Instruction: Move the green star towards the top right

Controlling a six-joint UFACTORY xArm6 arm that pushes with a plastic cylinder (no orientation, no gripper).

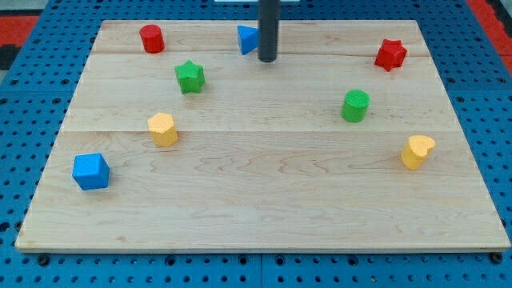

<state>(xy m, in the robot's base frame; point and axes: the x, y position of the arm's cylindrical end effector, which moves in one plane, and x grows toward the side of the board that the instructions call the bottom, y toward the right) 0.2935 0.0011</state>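
The green star [190, 77] lies on the wooden board [264, 200] in the upper left part. My tip [267, 59] stands near the view's top centre, to the right of the star and a little higher, well apart from it. The tip is right beside a blue triangular block [247, 39], which sits just to its left; I cannot tell if they touch.
A red cylinder [152, 38] is at the top left. A red star [390, 54] is at the top right. A green cylinder [355, 106] is right of centre. A yellow hexagonal block [162, 129], a blue cube [90, 171] and a yellow heart-like block [417, 151] lie lower.
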